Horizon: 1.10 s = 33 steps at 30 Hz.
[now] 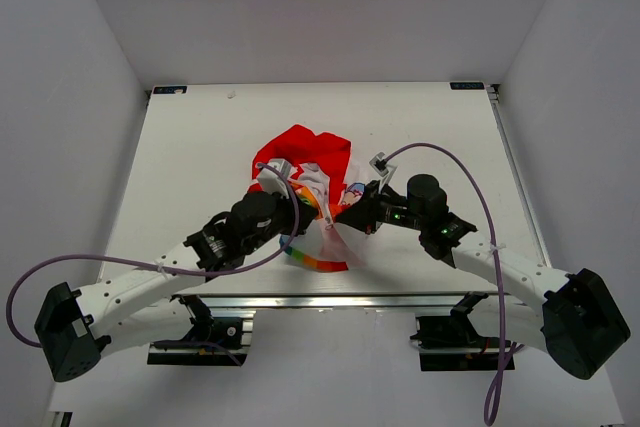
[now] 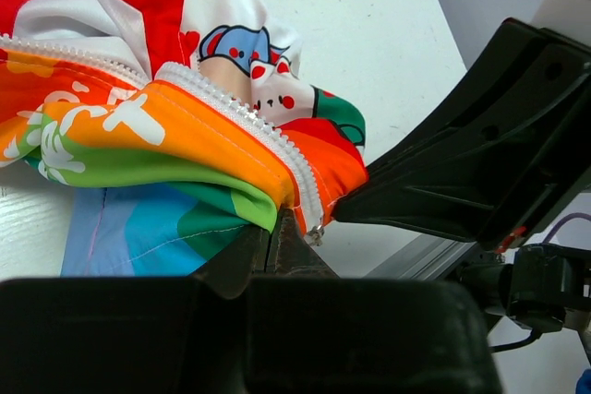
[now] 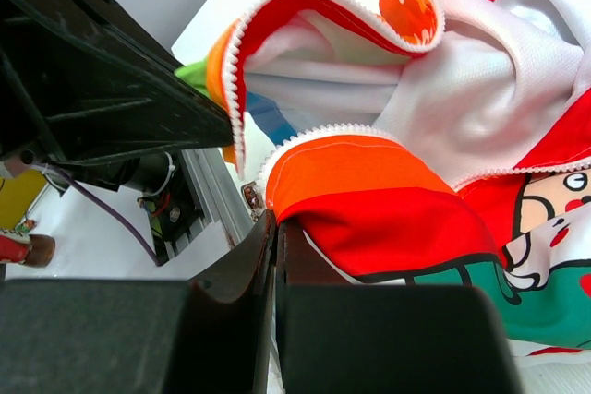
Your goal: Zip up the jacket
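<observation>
Well above the middle of the table, the left gripper [image 2: 274, 235] is clenched on the bottom corner of the rainbow-striped half [image 2: 166, 136], right at the end of its zipper teeth [image 2: 240, 120]. The right gripper [image 3: 275, 228] is clamped on the matching corner of the cartoon-print half [image 3: 517, 219], where a small metal zipper piece [image 3: 251, 198] shows beside its fingers. The two grippers sit just beside each other, so the step in hand looks like bringing the zipper ends together. Next, one end has to seat in the other's slider, which calls for fine alignment. The jacket [image 1: 320, 182] lies bunched and unzipped mid-table, its red hood [image 1: 300, 147] on the far side. Plain pale walls [image 1: 300, 17] box in the white table [image 1: 200, 147].
</observation>
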Each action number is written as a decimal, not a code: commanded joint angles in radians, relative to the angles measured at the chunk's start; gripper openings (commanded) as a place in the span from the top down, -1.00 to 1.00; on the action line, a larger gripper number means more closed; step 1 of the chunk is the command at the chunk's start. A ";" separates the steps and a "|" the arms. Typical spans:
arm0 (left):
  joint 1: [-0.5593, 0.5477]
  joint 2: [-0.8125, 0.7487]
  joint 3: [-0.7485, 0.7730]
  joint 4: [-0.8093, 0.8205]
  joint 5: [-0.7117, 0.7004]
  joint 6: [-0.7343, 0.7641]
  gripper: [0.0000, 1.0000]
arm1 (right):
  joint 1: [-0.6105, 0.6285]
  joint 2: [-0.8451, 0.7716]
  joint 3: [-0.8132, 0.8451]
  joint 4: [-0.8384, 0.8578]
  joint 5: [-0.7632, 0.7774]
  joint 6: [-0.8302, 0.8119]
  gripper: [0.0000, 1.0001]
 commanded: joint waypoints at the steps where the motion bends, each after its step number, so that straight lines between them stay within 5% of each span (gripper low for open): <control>1: 0.004 -0.041 -0.005 0.040 -0.013 0.008 1.00 | -0.007 -0.005 0.013 0.011 -0.012 0.000 1.00; 33: 0.004 -0.031 -0.018 0.052 -0.009 0.004 1.00 | -0.010 -0.038 0.021 -0.005 0.004 0.060 1.00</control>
